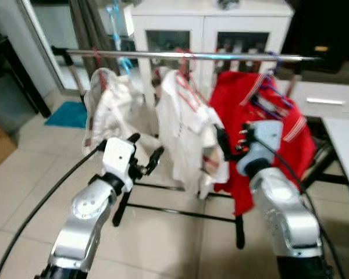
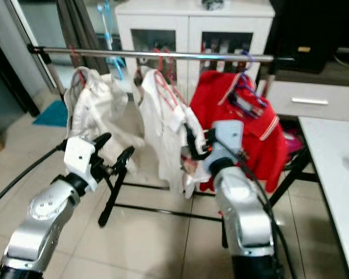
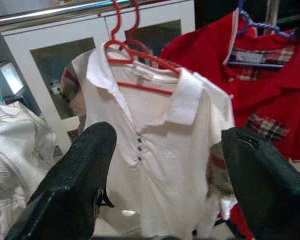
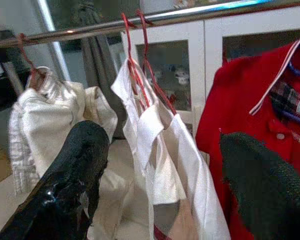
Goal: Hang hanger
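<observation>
Head views: steel rail (image 1: 192, 56) carries three garments. The red hanger (image 1: 186, 81) with the white polo shirt (image 1: 189, 131) hangs mid-rail, between a cream shirt (image 1: 110, 104) and a red polo (image 1: 262, 128). Left gripper (image 1: 144, 152) spread, empty, below the cream shirt. Right gripper (image 2: 193, 145) reaches toward the white polo; empty.

Left wrist view: fingers (image 3: 75, 185) wide apart, hanger hook on the rail.

Right wrist view: fingers (image 4: 75, 175) spread. Judgement: hook looks seated; withdraw straight, avoid snagging fabric.
</observation>
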`<state>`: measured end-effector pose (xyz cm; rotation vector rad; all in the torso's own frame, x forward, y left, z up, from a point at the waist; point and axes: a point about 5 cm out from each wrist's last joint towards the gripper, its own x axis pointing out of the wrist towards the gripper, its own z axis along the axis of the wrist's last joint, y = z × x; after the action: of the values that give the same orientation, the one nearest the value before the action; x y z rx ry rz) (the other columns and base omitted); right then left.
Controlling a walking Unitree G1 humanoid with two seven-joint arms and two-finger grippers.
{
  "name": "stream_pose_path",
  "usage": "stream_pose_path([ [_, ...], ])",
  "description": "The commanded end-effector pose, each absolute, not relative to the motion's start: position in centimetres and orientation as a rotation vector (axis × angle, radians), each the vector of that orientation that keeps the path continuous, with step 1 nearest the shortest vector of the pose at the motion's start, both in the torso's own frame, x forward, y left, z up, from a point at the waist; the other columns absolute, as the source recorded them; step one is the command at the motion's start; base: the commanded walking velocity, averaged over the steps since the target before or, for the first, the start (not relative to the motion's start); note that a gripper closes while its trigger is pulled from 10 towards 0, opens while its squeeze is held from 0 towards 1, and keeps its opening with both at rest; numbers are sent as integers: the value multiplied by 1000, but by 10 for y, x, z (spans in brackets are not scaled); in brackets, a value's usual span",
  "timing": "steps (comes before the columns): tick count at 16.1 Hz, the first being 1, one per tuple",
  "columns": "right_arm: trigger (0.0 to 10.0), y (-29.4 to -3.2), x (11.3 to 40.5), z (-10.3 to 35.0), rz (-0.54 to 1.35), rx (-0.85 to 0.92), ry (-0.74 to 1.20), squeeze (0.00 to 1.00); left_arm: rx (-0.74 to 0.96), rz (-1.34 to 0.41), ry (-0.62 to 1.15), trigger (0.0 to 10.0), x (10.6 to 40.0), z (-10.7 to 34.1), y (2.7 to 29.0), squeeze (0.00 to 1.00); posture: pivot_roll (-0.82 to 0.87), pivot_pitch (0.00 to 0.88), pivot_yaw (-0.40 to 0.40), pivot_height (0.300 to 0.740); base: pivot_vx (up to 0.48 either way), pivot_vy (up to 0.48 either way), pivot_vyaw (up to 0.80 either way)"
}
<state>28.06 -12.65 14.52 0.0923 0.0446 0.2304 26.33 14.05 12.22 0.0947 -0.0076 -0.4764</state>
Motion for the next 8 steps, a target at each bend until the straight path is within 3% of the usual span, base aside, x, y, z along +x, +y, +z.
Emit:
stream_pose_path([
  [1, 10000, -129, 278, 145, 231, 55, 43, 0, 85, -479, 3, 10000, 261, 121, 140, 0, -74, 0, 77, 740, 0, 0, 0],
  [3, 10000, -131, 279, 137, 221, 22, 117, 0, 67, -464, 46, 10000, 258, 115, 143, 0, -81, 0, 70, 740, 0, 0, 0],
  [6, 10000, -124, 280, 142, 262, 58, 62, 0, 47, -427, 42, 10000, 257, 115, 144, 0, -62, 0, 72, 740, 0, 0, 0],
  [8, 10000, -117, 286, 148, 283, 68, 36, 0, 55, -401, 7, 10000, 265, 123, 147, 0, -56, 0, 71, 740, 375, 0, -800],
])
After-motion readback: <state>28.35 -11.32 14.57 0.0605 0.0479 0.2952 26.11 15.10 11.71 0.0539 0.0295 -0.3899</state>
